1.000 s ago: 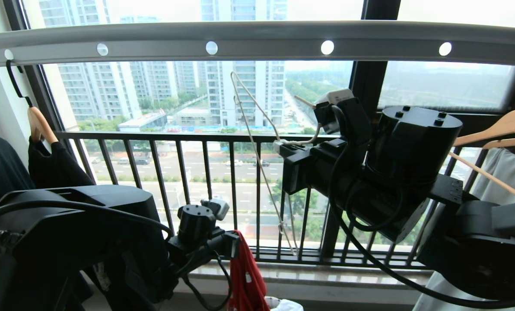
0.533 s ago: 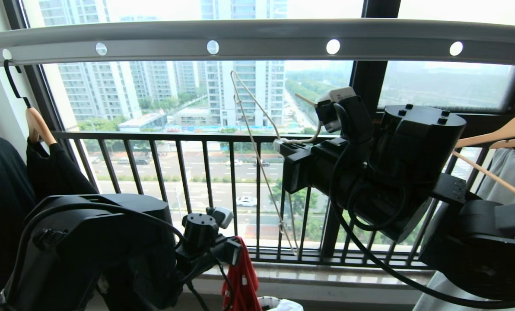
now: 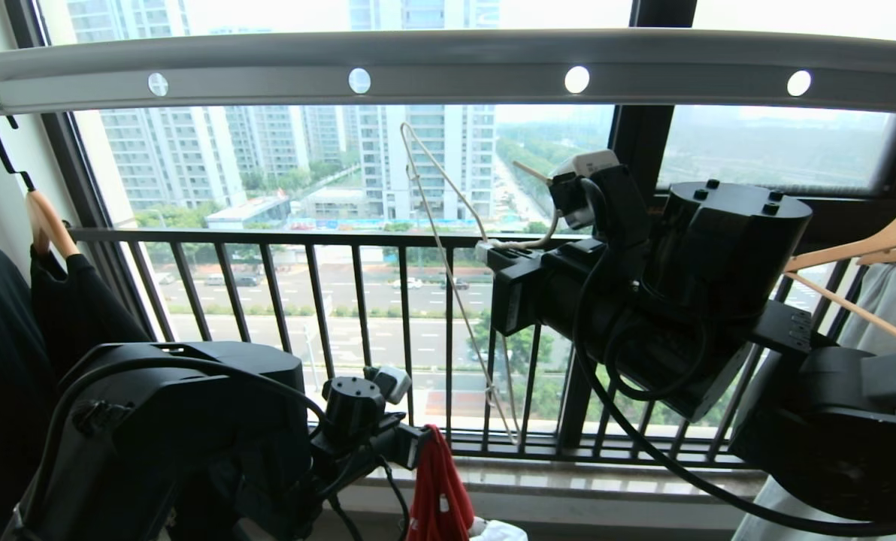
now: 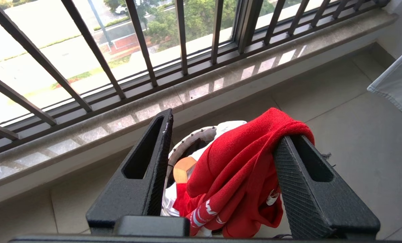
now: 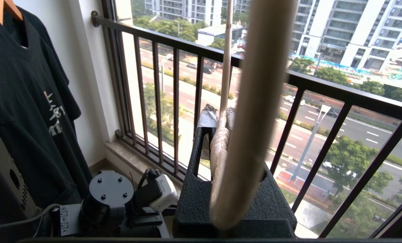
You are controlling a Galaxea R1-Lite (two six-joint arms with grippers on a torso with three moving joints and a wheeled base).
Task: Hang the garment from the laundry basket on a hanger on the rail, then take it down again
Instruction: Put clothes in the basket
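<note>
The red garment (image 4: pixel 241 162) is draped over one finger (image 4: pixel 309 182) of my left gripper (image 4: pixel 226 126), which is open, its other finger clear of the cloth. Directly under it is the laundry basket (image 4: pixel 187 141) with its white rim. In the head view that gripper (image 3: pixel 418 442) is low at the centre, the garment (image 3: pixel 440 496) hanging from it over the basket (image 3: pixel 497 530). My right gripper (image 3: pixel 485 252) is shut on the thin whitish hanger (image 3: pixel 448 263), held upright below the rail (image 3: pixel 448 68). The right wrist view shows the gripper (image 5: pixel 218 118) clamping the hanger (image 5: pixel 255 101) at its twisted neck.
Black T-shirts (image 3: pixel 12 323) hang on wooden hangers at the left. A pale garment (image 3: pixel 891 300) on a wooden hanger (image 3: pixel 869 240) hangs at the right. The dark window railing (image 3: pixel 305 300) and stone sill (image 4: pixel 86 125) run just behind the basket.
My left gripper has sunk a little and drifted right with the red garment. The rail and the clothes hanging on it have shifted slightly. The right arm and the hanger have kept still.
</note>
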